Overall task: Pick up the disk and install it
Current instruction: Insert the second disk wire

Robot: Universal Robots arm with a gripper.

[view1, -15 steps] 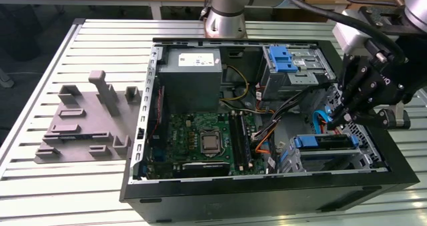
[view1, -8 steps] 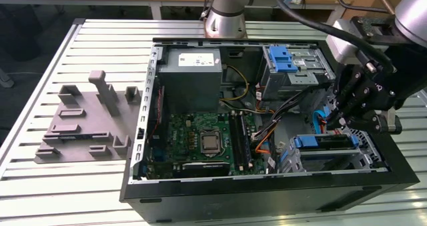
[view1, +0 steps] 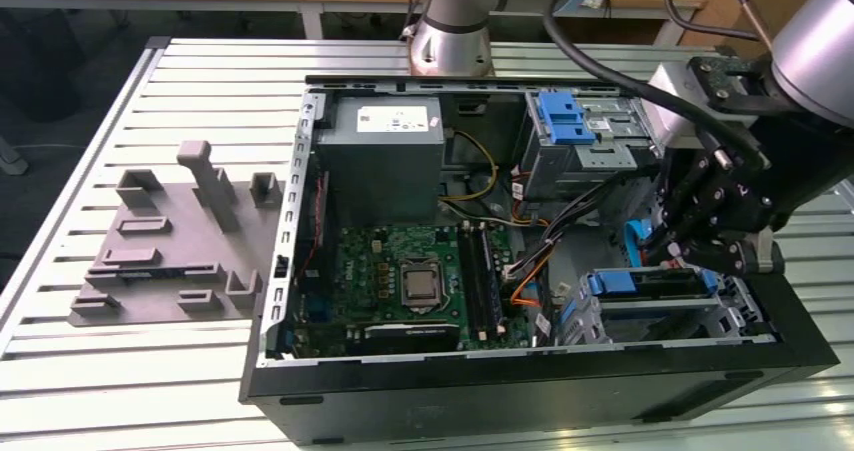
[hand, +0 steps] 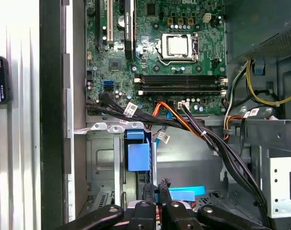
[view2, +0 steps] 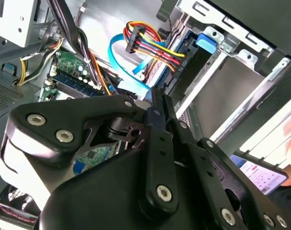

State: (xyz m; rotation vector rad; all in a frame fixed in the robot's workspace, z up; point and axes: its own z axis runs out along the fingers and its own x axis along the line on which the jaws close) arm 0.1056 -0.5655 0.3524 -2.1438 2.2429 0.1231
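My gripper [hand: 157, 191] is down inside the case, jaws drawn close together and gripping nothing that I can see. Just beyond my fingertips the disk [hand: 138, 155] sits edge-on in the drive bay [hand: 99, 158], blue carrier end facing me. I judge the pick-up done and the seating in hand, though I cannot tell if it is fully home. Any further push calls for a straight line along the bay, clear of the black cables [hand: 198, 129] crossing just behind. Farther off lies the motherboard [hand: 174, 48].
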